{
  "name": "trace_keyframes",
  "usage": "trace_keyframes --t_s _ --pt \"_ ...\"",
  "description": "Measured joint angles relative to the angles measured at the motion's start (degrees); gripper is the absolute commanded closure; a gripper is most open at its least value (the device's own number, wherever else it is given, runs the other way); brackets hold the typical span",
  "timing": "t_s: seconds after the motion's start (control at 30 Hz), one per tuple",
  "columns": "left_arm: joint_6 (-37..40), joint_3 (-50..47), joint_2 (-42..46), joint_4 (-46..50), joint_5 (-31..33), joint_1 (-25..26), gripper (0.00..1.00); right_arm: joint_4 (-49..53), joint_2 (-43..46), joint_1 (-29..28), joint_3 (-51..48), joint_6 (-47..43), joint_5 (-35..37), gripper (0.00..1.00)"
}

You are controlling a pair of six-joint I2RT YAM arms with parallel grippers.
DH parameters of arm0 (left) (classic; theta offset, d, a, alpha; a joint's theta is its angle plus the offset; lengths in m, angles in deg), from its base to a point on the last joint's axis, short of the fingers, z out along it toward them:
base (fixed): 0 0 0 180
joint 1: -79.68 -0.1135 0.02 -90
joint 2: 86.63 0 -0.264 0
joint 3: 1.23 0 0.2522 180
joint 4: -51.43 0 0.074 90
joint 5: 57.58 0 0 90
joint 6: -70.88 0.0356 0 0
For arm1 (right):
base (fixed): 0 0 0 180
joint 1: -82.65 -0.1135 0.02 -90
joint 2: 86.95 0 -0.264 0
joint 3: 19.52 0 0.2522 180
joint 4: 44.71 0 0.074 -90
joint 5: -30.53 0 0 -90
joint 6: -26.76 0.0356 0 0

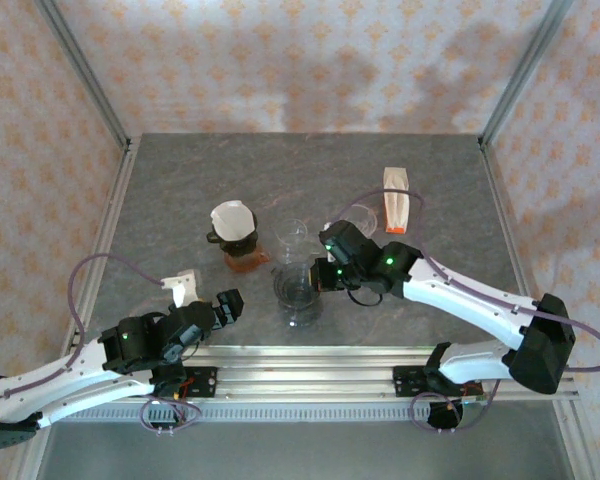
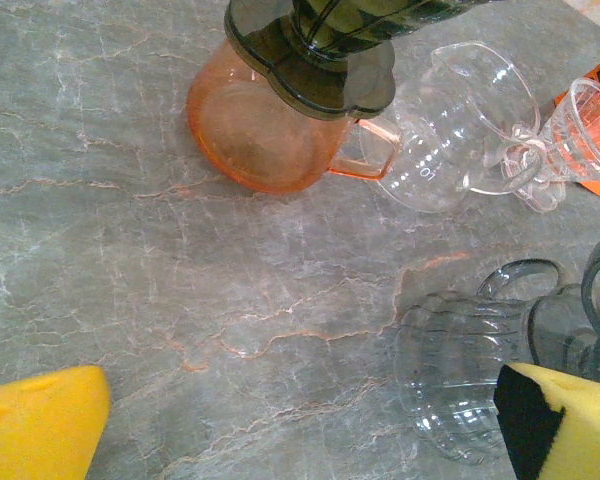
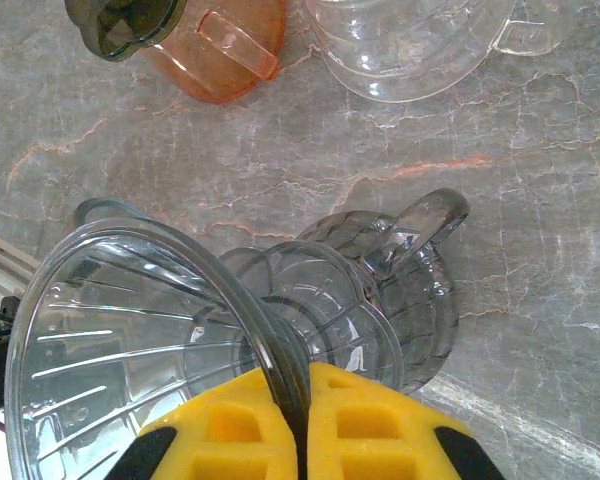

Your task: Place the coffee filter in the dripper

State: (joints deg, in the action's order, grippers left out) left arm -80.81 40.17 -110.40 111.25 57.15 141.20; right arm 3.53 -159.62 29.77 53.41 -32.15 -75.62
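Note:
The white coffee filter [image 1: 232,220] sits in a dark dripper [image 2: 320,50] on top of an orange server [image 1: 246,258]. Right of it, my right gripper [image 1: 325,276] is shut on the rim of a clear smoke-grey dripper [image 3: 130,340]. The rim wall is pinched between the yellow pads [image 3: 240,430]. That clear dripper [image 1: 298,290] rests over a ribbed grey glass server [image 3: 420,300] with a handle. My left gripper [image 1: 230,303] hovers near the front left, open, its yellow pads [image 2: 40,420] wide apart over bare table.
A clear glass server [image 1: 292,236] stands just behind the held dripper. An orange-and-white filter pack [image 1: 395,200] lies at the back right, with a small clear ribbed cup [image 2: 590,120] near it. An aluminium rail [image 1: 310,365] runs along the table's near edge.

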Motion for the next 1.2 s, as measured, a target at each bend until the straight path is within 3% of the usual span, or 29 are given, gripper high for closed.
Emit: trace_keyframes --t_s 0.23,0.43,0.8,1.2 --pt "0.0 0.0 -0.5 0.0 0.0 0.0 0.0 -0.3 0.0 0.0 -1.2 0.9 0.6 0.55" --pt "0.0 0.0 -1.3 -0.1 0.0 0.0 0.0 -0.2 0.2 0.0 -1.6 1.0 1.8 0.38" --pt "0.4 0.0 -3.3 -2.3 -0.1 0.0 0.0 3.7 5.5 1.4 0.1 -0.2 11.2 0.36" --pt "2.2 0.0 -8.4 -6.4 -0.9 0.0 0.0 3.4 4.0 23.4 3.5 -7.6 14.5 0.43"
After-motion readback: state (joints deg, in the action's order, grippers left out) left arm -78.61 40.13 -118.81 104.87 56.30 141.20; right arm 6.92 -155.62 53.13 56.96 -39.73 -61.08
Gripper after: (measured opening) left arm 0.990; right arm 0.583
